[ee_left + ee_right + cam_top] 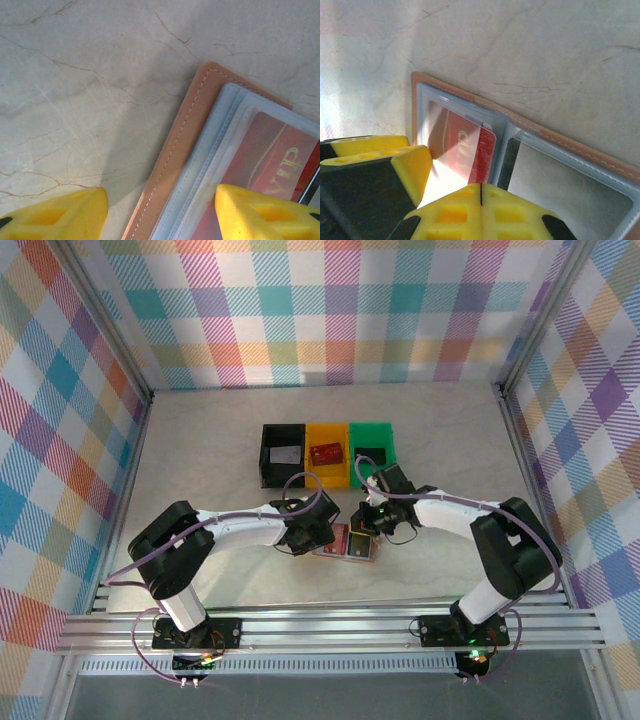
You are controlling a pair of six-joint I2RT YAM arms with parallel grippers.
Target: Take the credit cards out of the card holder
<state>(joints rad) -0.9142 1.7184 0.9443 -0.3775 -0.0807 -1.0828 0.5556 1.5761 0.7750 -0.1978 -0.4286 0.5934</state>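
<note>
Between the 2 sets of fingers, the card holder (pixel 346 543) lies spread open on the table (pixel 200 440). The left wrist view shows the left fingers (pixel 260 212) parted. 1 is over bare table, the other over a red card (pixel 280 160) in a clear pocket, and the holder's tan corner lies between them. The right wrist view shows the right fingers (pixel 481 212) clenched together with nothing between them, just below that red card. A black card (pixel 565 185) sits pocketed to their right. The top view adds 3 bins (pixel 327 452) beyond both fingers: black, yellow and green, each with a flat item inside.
</note>
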